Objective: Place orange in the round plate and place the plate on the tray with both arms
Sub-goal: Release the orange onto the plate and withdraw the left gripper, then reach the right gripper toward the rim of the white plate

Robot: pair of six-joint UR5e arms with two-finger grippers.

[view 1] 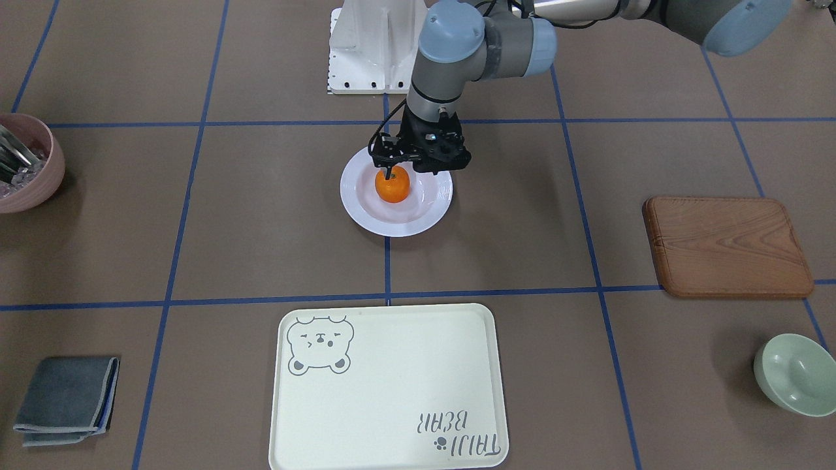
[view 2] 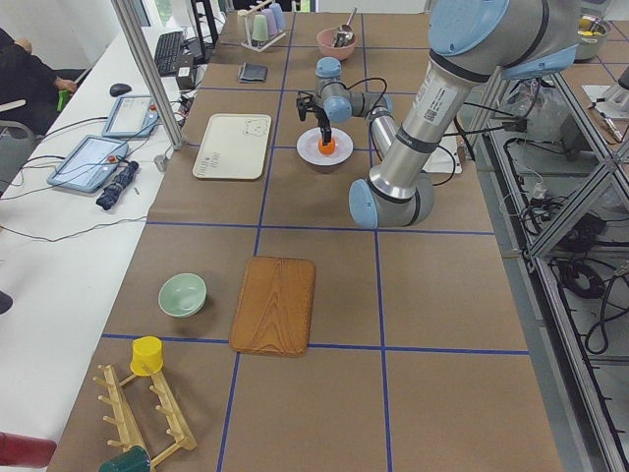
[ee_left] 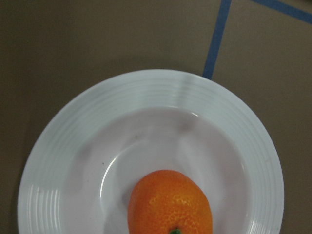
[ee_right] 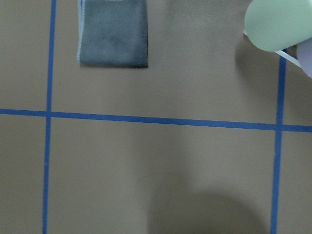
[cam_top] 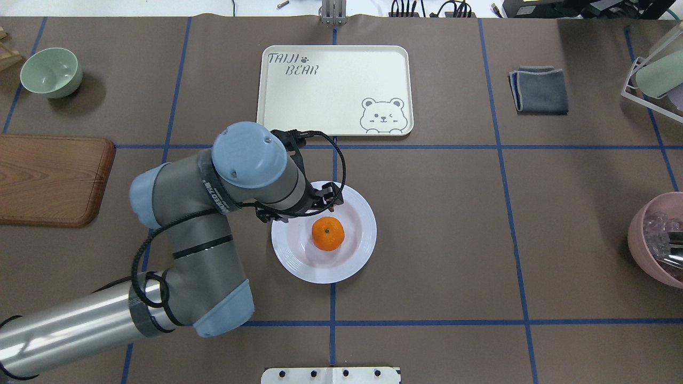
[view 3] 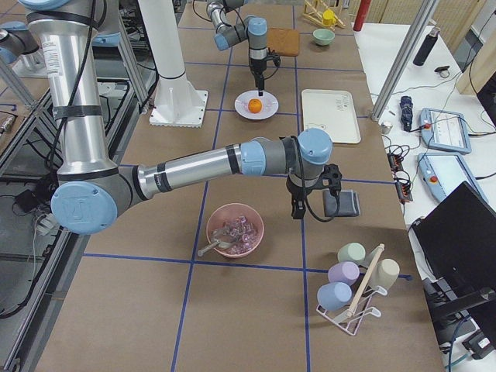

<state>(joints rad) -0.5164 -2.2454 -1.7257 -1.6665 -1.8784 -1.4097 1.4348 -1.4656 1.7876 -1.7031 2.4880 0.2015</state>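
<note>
Lead: Brown matte tabletop point(cam_top: 437, 240), blue tape squaring it off, and near its middle sits the round plate point(cam_top: 299, 257): glossy white, ridged rim, sunken centre.

Colour: And the orange point(cam_top: 327, 233) is in that hollow, resting free! The left wrist view gives us the pitted peel, a green stem dot and the rim's rings around it. Overhead can't show that grain.

Lead: The left gripper point(view 1: 392, 173) hangs just above the fruit, fingers parted, holding nothing. From the front one fingertip looks as if it meets the peel, but overhead shows the fruit's top bare.

Colour: The tray point(cam_top: 341, 80) lies apart from the plate, at the middle of the edge far from the robot. Smooth cream, rounded corners, a bear face drawing, "TAIJI BEAR" in grey. The front view reads it upside down.

Lead: The right gripper point(view 3: 311, 203)? Only the right-end camera catches it, high beside the folded grey cloth point(view 3: 346, 203). It stands wide open.

Colour: Wooden board point(cam_top: 50, 178), grained and round-cornered, at the robot's-left end, with a pale green bowl point(cam_top: 52, 72) beyond it.
</note>
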